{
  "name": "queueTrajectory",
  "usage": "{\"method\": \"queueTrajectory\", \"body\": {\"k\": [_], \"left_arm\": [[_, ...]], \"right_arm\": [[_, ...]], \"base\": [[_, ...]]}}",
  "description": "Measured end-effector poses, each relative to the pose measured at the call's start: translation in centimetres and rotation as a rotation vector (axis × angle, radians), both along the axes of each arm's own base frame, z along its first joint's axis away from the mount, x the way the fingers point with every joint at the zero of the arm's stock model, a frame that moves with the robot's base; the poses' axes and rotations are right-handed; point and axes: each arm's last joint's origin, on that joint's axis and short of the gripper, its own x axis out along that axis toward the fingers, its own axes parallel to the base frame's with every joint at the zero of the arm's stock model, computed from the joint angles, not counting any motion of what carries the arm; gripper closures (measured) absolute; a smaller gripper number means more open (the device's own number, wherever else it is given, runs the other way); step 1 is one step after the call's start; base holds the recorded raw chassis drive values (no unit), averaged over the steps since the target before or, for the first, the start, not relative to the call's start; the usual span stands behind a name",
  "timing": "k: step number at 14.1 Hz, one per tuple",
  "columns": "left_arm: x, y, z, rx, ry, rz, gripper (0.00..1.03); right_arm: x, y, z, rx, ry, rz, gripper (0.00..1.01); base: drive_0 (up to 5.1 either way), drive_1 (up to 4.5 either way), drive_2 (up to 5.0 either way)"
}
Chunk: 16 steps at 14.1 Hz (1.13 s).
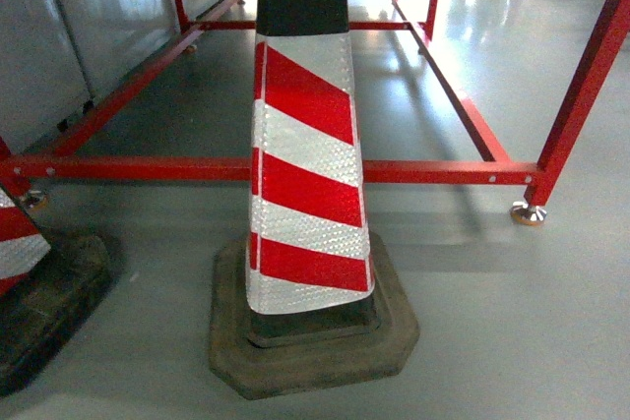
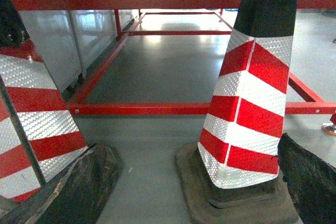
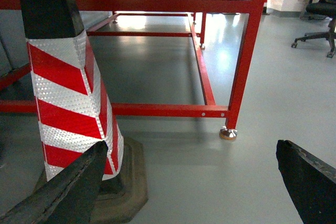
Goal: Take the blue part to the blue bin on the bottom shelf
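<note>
We cannot make out the blue part, the blue bin or the bottom shelf in any of our three views. Our cameras face a red-and-white striped cone [image 1: 305,174] on a dark base [image 1: 315,346], standing on the grey floor [image 1: 512,322]. Behind it is a red-painted frame [image 1: 148,168], not a brushed steel rack.

Red-white striped cone [image 1: 305,194], red frame [image 1: 295,170]

A red-and-white striped reflective traffic cone [image 1: 307,184] on a dark rubber base stands on the grey glossy floor [image 1: 512,322], just before a red-painted steel frame [image 1: 433,172]. A second striped cone [image 2: 31,114] stands left; a black office chair [image 3: 321,19] sits well apart.
</note>
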Motion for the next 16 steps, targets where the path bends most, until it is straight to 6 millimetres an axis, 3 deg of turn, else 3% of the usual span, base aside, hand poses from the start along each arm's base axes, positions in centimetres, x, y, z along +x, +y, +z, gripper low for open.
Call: {"method": "queueTrajectory", "body": {"k": [16], "left_arm": [[0.00, 0.00, 0.00, 0.000, 0.000, 0.000, 0.05]], "right_arm": [[0.00, 0.00, 0.00, 0.000, 0.000, 0.000, 0.03]], "base": [[0.0, 0.00, 0.0]]}}
